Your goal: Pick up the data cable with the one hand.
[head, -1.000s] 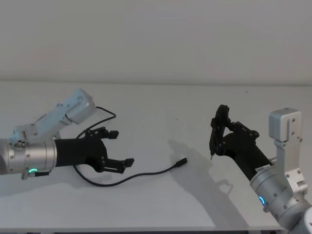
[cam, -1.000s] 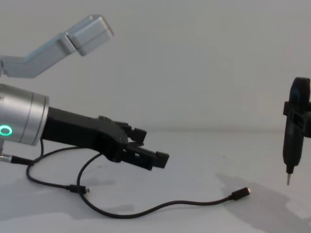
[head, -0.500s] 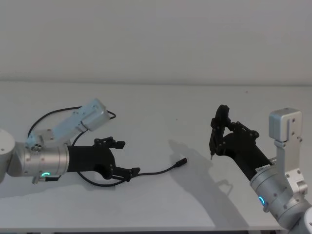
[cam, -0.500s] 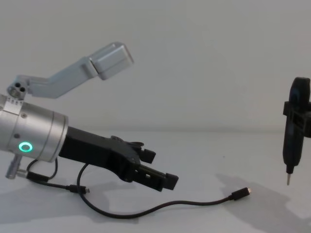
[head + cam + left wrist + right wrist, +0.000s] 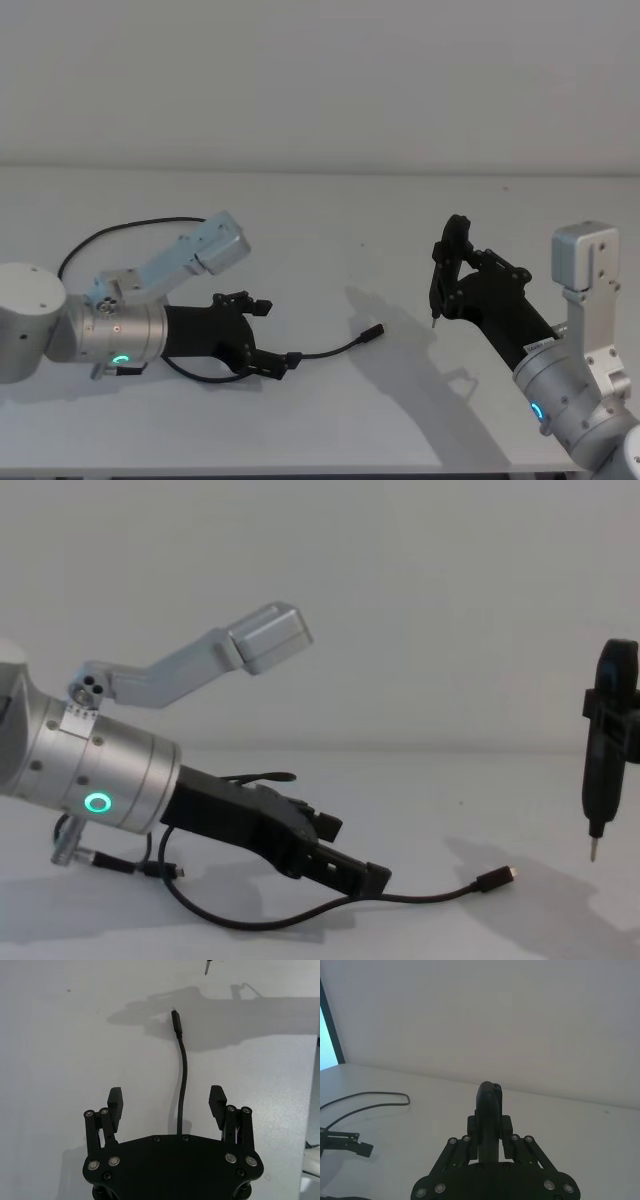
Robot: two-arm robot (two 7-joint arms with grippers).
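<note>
The left gripper [image 5: 276, 333] hangs low over the table [image 5: 330, 210] on the left, fingers spread wide and holding nothing. The data cable [image 5: 181, 1075] lies on the tabletop, running out between those fingers in line with the reach; its plug end lies farther right; it looks thin, black, limp and metal-tipped. The left arm is much the nearer; the right gripper [image 5: 446, 285], well apart on the right, is clamped on a slim dark tool [image 5: 603, 750].

Two grippers: the left gripper [image 5: 277, 334] and the right gripper [image 5: 460, 273]. One data cable [image 5: 336, 351], one slim dark tool [image 5: 441, 285], one white table [image 5: 300, 215].
</note>
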